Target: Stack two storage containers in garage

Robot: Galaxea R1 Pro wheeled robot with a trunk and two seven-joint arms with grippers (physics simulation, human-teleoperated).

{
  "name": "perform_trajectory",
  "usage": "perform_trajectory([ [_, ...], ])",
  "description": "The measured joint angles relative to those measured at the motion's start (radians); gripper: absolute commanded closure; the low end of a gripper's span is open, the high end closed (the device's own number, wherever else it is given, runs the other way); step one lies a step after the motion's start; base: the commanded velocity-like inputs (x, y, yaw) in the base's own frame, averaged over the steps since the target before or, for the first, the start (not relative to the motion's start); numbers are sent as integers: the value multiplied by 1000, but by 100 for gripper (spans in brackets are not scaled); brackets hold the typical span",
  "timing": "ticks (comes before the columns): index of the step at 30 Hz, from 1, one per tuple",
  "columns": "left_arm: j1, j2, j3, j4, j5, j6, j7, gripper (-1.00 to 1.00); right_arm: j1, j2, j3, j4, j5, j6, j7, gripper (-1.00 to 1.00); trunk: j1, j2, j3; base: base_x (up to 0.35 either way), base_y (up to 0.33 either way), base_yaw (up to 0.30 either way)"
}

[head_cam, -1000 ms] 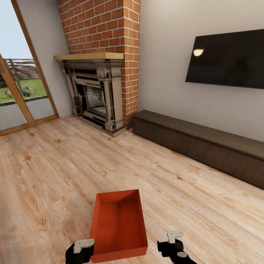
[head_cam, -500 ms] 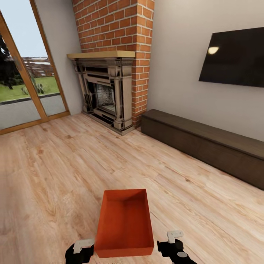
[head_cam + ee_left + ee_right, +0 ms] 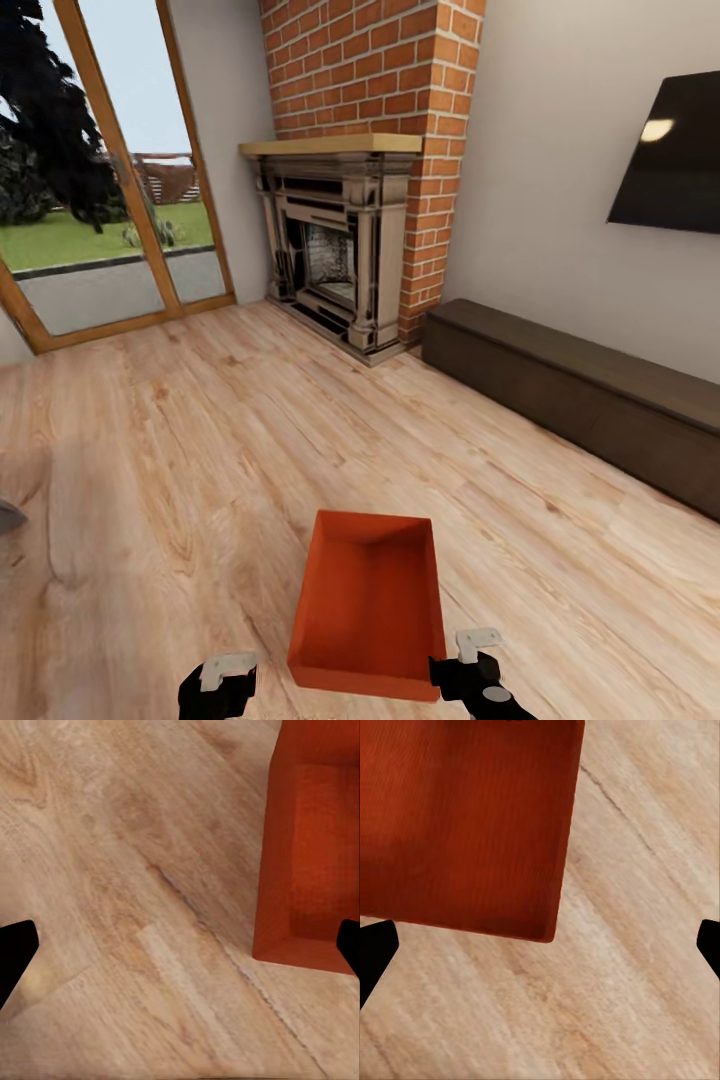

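Observation:
One orange-red storage container (image 3: 370, 610) lies on the light wood-plank floor (image 3: 180, 450) of the living room, close in front of me, topless with nothing inside. My left gripper (image 3: 217, 682) hangs open to its left, apart from it. My right gripper (image 3: 478, 665) is open right beside the container's near right corner. In the left wrist view the container (image 3: 315, 847) lies off to one side of the open left gripper (image 3: 180, 952). In the right wrist view a corner of the container (image 3: 465, 817) sits under the open right gripper (image 3: 540, 945).
A brick chimney with an ornate fireplace (image 3: 340, 250) stands ahead. A long low dark cabinet (image 3: 580, 400) runs along the right wall under a black TV (image 3: 670, 160). Glass doors (image 3: 100, 200) at the left look onto a lawn. A grey object's edge (image 3: 8, 515) shows at the far left.
The whole picture has shifted right, so the camera has turned left. The container now sits nearer my right gripper than my left. Both grippers stay open.

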Motion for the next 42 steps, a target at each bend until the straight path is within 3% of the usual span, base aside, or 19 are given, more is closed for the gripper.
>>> perform_trajectory([
  [6, 0, 0, 0, 0, 0, 0, 0, -100, 0, 0, 0, 0, 0, 0, 0, -100, 0, 0, -3, 0, 0, 207],
  [20, 0, 0, -1, 0, 0, 0, -1, -100, 0, 0, 0, 0, 0, -27, 1, -100, 0, 0, -4, 83, 0, 20],
  [35, 0, 0, -1, 1, 0, 0, -2, -100, 0, 0, 0, -1, 0, -46, 3, -100, 0, 0, -4, 14, 0, -226],
  [42, 0, 0, -1, 0, 0, 0, -2, -100, 0, 0, 0, 0, 0, -46, 3, -100, 0, 0, -4, 0, 0, -49],
])
